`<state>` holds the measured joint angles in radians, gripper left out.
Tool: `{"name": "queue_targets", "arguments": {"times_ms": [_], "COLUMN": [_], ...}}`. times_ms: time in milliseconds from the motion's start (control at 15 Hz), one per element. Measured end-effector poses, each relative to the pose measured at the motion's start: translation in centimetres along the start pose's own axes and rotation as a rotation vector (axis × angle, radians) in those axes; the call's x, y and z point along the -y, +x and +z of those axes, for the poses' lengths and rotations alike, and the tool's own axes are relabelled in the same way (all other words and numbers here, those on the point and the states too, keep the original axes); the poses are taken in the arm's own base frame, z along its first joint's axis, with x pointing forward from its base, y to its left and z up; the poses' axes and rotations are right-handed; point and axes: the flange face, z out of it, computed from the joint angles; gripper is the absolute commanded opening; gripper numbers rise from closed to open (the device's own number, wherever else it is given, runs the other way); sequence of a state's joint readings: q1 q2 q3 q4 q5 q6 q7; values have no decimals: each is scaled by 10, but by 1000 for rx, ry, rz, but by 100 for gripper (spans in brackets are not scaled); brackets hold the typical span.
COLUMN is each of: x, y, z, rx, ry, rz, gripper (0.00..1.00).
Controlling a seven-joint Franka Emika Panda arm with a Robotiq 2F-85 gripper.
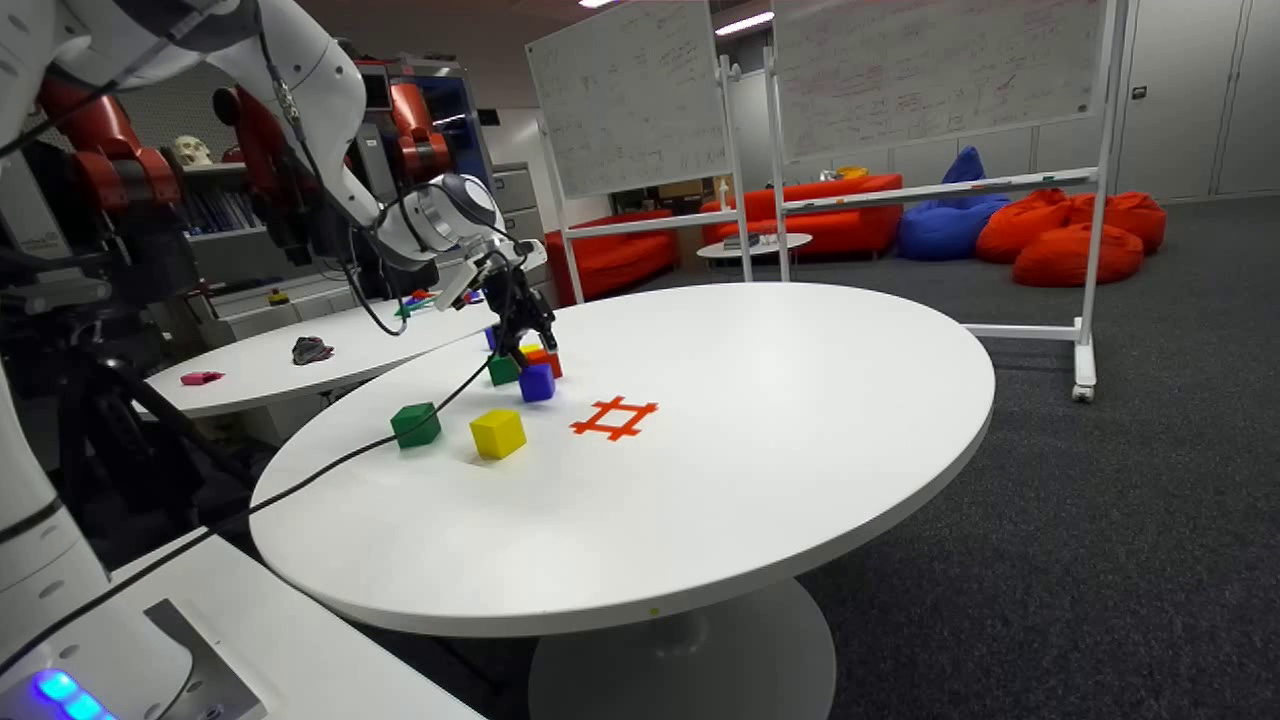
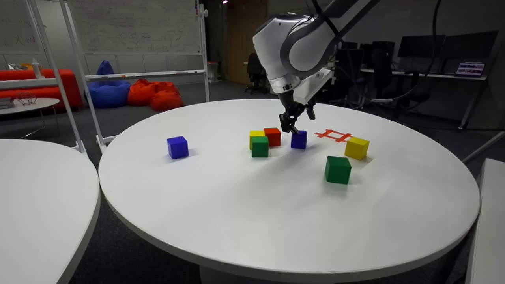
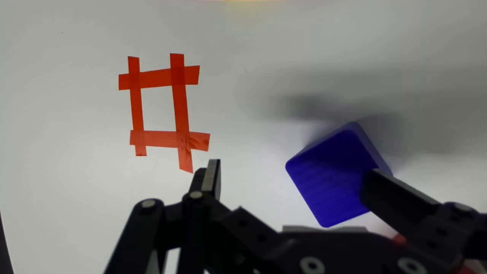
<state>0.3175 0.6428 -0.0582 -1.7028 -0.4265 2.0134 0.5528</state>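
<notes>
- The claw point(image 3: 293, 173) is spread wide, empty.
- In the wrist view, the blue block point(image 3: 327, 179) is overlapped by a finger point(image 3: 395, 201) at four o'clock; touch is unclear.
- Red tape point(image 3: 180, 106) is stuck at the claw's ten o'clock.
- In an exterior view, a red block point(image 2: 273, 138) is seen at the blue block's nine.

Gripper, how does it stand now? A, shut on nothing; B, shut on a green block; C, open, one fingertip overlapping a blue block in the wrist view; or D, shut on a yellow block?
C: the wrist view shows the gripper wide open, one fingertip crossing in front of the blue block.
</notes>
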Motion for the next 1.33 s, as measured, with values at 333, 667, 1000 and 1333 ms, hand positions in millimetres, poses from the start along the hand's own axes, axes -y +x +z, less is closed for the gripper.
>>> {"name": "queue_targets", "arguments": {"times_ms": [333, 667, 1000, 1333], "x": [24, 31, 31, 33], "y": [-6, -7, -7, -12], "z": [-12, -15, -15, -16], "rx": [-47, -73, -74, -43], "ry": [11, 4, 3, -42], "rz": [-63, -92, -92, -80], "gripper": [100, 100, 100, 100]}}
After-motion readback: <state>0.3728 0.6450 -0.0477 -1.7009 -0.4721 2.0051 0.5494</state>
